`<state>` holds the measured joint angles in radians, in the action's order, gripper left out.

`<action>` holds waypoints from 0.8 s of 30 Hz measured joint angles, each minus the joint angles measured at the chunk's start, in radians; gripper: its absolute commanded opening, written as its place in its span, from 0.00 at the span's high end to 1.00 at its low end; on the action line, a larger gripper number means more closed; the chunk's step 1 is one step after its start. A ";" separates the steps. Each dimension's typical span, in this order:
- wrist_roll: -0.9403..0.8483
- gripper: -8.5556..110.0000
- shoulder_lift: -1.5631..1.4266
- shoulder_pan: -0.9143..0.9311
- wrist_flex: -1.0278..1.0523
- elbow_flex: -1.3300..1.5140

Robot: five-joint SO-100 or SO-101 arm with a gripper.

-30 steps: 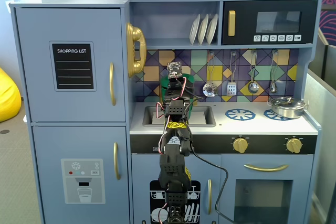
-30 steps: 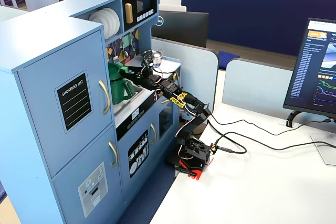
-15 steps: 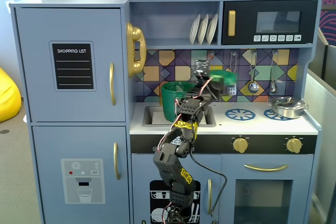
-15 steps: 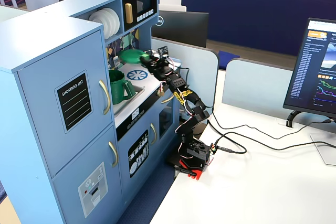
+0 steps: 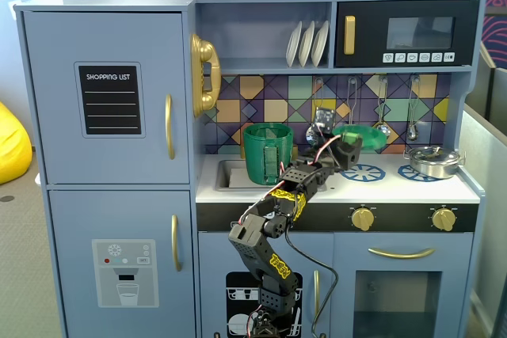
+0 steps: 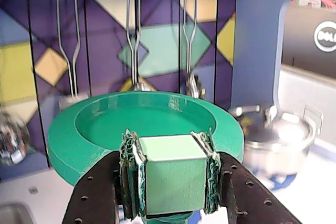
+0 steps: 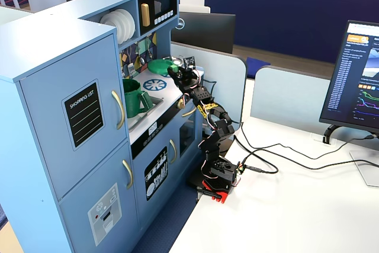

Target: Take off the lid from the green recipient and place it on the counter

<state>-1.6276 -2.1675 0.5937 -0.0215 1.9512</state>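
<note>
The green lid (image 5: 362,134) is held in the air over the white counter (image 5: 333,189), above the left blue burner ring (image 5: 363,172). My gripper (image 5: 349,148) is shut on the lid's pale green block-shaped tab. In the wrist view the lid (image 6: 100,129) fills the middle and the gripper (image 6: 170,174) clamps the tab between its padded fingers (image 6: 128,174). The green recipient (image 5: 267,153) stands open at the left by the sink, clear of the gripper. In another fixed view the lid (image 7: 159,66) hangs past the recipient (image 7: 133,98) and the gripper (image 7: 175,70).
A silver pot (image 5: 432,161) sits on the right burner and shows at the right of the wrist view (image 6: 273,135). Metal utensils (image 6: 135,35) hang on the tiled back wall just behind the lid. The recessed sink (image 5: 228,173) shows on both sides of the recipient.
</note>
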 measured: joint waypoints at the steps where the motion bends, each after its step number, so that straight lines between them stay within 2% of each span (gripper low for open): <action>1: 0.000 0.93 0.006 0.000 -0.025 0.023; 11: -0.015 0.93 0.109 0.000 -0.258 0.202; 22: -0.048 0.93 0.123 0.000 -0.356 0.325; 23: -0.049 0.91 0.123 0.000 -0.360 0.331; 24: -0.049 0.79 0.123 0.000 -0.364 0.334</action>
<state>-1.6766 -2.0448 0.5937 -0.3850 2.2856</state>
